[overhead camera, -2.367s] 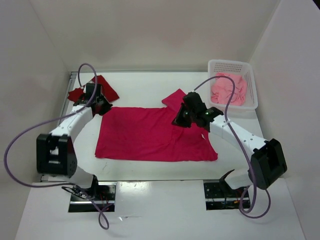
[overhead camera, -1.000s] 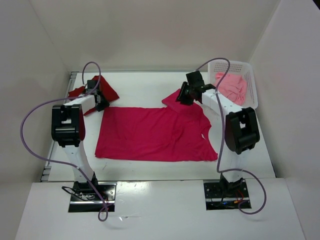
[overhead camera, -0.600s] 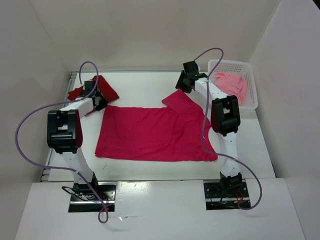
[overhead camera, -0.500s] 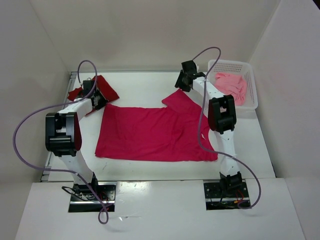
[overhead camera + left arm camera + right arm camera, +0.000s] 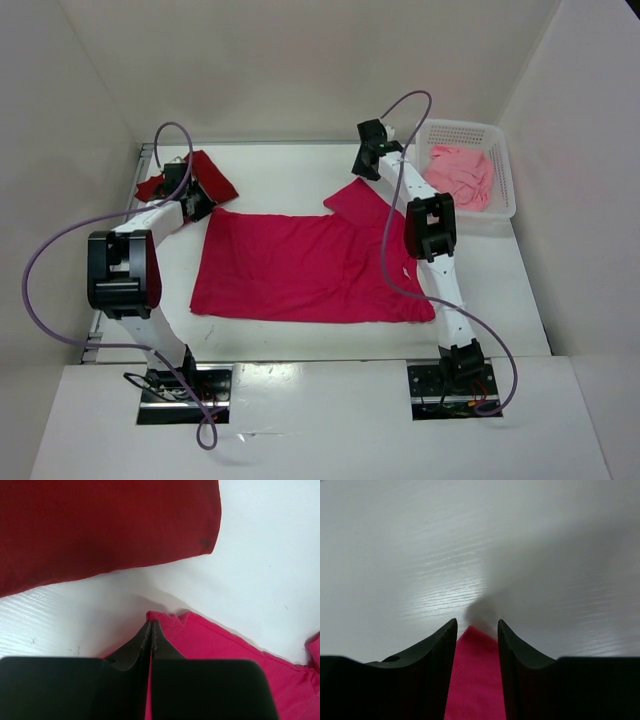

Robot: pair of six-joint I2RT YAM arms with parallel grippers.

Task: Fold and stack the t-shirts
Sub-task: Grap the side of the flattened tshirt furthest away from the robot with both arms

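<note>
The bright crimson t-shirt (image 5: 310, 265) lies spread flat mid-table. My left gripper (image 5: 205, 211) is at its back left corner. In the left wrist view, the left gripper (image 5: 151, 623) is shut with crimson cloth (image 5: 210, 650) pinched between its fingers. My right gripper (image 5: 362, 175) stands at the tip of the shirt's back right sleeve. In the right wrist view, the right gripper (image 5: 476, 624) is open, and the crimson sleeve tip (image 5: 475, 680) lies on the table between its fingers. The dark red t-shirt (image 5: 205, 175) lies at the back left. The salmon pink t-shirt (image 5: 458, 175) is bunched in the basket.
A white perforated basket (image 5: 505, 205) stands at the back right corner. White walls close the table on the left, the back and the right. In the left wrist view, the dark red t-shirt (image 5: 100, 525) lies just beyond the left gripper across a strip of bare table.
My left gripper has shut on the crimson shirt's back left corner. The right arm has stretched farther back, from over the shirt to the sleeve tip.
</note>
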